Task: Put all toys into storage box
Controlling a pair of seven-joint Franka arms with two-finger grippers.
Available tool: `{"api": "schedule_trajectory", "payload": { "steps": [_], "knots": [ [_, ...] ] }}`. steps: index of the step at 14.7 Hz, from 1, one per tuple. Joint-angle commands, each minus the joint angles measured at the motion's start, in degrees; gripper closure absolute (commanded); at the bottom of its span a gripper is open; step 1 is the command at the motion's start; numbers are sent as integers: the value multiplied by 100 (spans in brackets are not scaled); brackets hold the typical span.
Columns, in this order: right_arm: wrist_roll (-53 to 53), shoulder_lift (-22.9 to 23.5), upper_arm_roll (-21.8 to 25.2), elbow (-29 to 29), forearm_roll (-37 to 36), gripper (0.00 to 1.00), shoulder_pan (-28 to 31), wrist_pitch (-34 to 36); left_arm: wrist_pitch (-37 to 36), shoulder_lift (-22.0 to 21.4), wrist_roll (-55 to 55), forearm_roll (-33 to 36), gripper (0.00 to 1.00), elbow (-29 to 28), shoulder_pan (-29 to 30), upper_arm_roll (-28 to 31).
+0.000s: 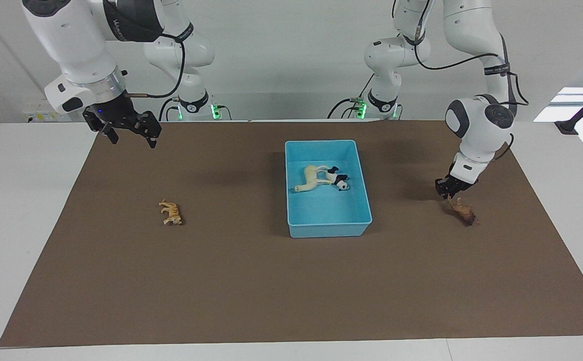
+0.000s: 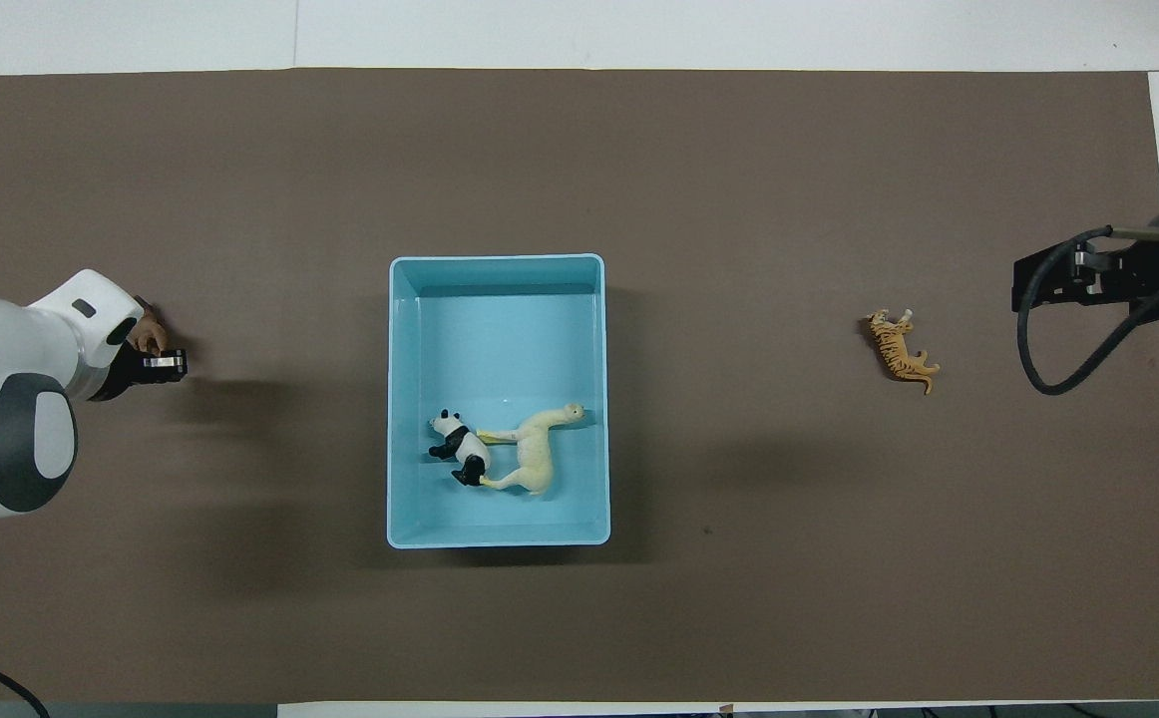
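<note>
The light blue storage box [image 1: 329, 231] [image 2: 396, 399] stands mid-mat. In it lie the cream long-necked animal [image 1: 311, 178] [image 2: 536, 451] and the panda [image 1: 340, 180] [image 2: 461, 446], touching each other. The brown lion [image 1: 464, 212] lies on the mat toward the left arm's end; only a bit of it [image 2: 150, 335] shows in the overhead view. My left gripper [image 1: 450, 194] [image 2: 163, 365] is low, right at the lion's nearer end. The orange tiger [image 1: 171, 213] [image 2: 901, 353] lies on the mat toward the right arm's end. My right gripper [image 1: 132, 136] [image 2: 1066, 281] is open, raised over the mat's edge.
A brown mat [image 1: 291, 291] covers most of the white table [image 1: 25, 210]. Both arm bases stand at the robots' edge of the table.
</note>
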State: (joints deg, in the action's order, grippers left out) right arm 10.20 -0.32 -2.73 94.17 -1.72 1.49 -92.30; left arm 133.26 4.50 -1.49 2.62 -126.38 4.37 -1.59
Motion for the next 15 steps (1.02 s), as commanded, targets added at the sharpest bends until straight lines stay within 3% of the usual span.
{"api": "schedule_trajectory", "payload": {
  "steps": [1,5,9,12,15],
  "knots": [
    [-577,-556,-43,1328,84,0,291,-919,-1203,33,-789,-25,100,1060,-602,36],
    [-976,-505,-52,2541,92,0,291,-2016,-1993,-81,-1783,-209,100,1597,-1068,-25],
    [-1194,-224,-52,3905,75,0,45,-4178,-2524,-370,-3397,-552,100,1819,-1692,-402],
    [-1845,232,-52,3968,75,0,45,-4786,-2419,-476,-4971,-561,100,1723,-2543,-597],
    [-2266,479,-52,3977,40,0,88,-5253,-2235,-634,-5738,-570,100,1416,-3273,-597]
  ]
}}
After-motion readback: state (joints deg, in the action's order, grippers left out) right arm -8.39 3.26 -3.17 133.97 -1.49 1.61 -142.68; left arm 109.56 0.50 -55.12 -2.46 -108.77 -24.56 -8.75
